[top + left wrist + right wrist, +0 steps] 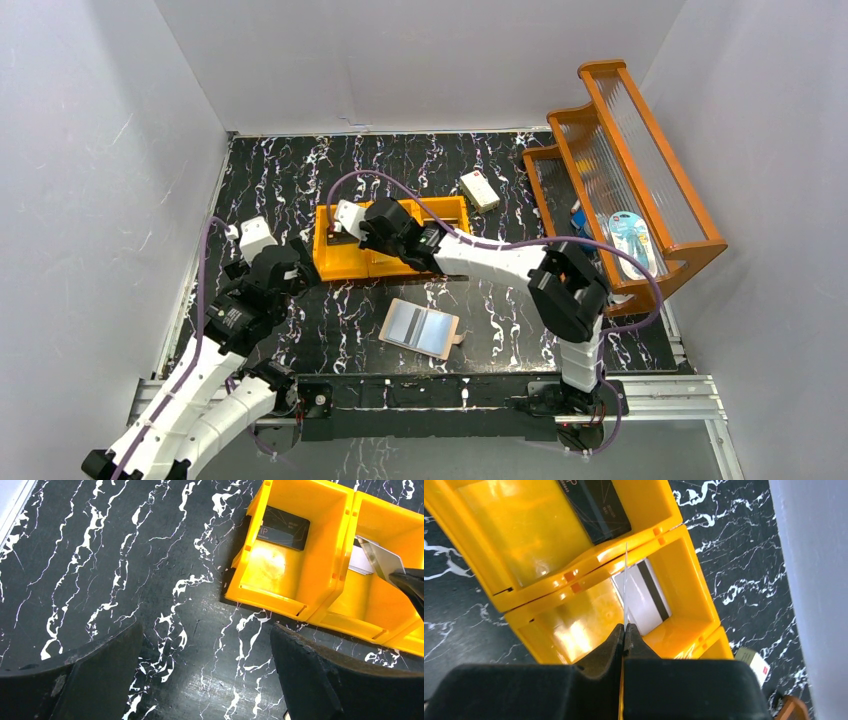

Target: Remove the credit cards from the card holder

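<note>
The card holder [420, 328] lies open on the black marble table, pale blue-grey pockets facing up, away from both grippers. My right gripper [625, 630] is shut on a thin silver-grey credit card [625, 587], seen edge-on here and held upright over the middle compartment of the orange bin [340, 268]. The same card [382, 559] shows in the left wrist view. A white card with a dark stripe [644, 597] lies in that compartment. A black card [283, 527] lies in the compartment beside it. My left gripper [206, 645] hovers open over bare table just left of the bin.
A small white box [479, 190] sits behind the bin to the right. An orange wooden rack [690, 235] with a packaged item stands along the right wall. White walls close in the table on three sides.
</note>
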You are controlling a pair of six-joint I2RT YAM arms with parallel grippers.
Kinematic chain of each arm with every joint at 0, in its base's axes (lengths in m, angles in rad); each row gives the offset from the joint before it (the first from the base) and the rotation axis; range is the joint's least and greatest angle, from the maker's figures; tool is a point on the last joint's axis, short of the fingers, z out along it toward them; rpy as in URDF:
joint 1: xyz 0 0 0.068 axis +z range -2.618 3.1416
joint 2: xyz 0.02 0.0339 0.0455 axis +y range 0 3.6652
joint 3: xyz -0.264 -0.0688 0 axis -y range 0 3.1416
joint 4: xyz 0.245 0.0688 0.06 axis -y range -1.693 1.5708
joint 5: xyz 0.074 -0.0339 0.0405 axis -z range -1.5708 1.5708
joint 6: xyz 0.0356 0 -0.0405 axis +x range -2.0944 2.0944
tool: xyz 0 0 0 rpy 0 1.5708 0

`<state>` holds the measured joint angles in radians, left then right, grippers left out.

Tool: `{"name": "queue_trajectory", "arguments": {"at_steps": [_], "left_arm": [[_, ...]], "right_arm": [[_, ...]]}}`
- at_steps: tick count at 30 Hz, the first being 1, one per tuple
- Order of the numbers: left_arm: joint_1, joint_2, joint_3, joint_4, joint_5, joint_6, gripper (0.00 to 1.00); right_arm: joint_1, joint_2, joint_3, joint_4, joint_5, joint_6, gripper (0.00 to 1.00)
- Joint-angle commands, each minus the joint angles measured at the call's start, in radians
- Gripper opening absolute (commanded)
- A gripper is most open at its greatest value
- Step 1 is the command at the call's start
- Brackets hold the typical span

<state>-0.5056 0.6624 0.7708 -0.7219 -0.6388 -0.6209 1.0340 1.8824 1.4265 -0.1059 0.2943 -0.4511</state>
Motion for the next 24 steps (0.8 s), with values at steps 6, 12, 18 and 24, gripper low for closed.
{"name": "queue_trajectory", "arguments": {"at_steps": [6, 12, 18, 24], "left_arm": [[0.003, -0.033, 0.024, -0.024, -0.058, -0.018, 0.98], [0.004, -0.036, 0.022, -0.025, -0.061, -0.021, 0.98], [0.004, -0.03, 0.025, -0.03, -0.063, -0.021, 0.98], [0.003, -0.055, 0.033, -0.064, -0.113, -0.054, 0.98]], "right_arm": [[-0.023, 0.073, 0.133, -0.021, 0.053, -0.114, 0.0], [-0.048, 0.049, 0.106, 0.01, 0.056, -0.108, 0.0], [-0.065, 0.089, 0.123, -0.022, 0.061, -0.131, 0.0], [-0.08, 0.14, 0.155, -0.03, 0.079, -0.135, 0.0]]}}
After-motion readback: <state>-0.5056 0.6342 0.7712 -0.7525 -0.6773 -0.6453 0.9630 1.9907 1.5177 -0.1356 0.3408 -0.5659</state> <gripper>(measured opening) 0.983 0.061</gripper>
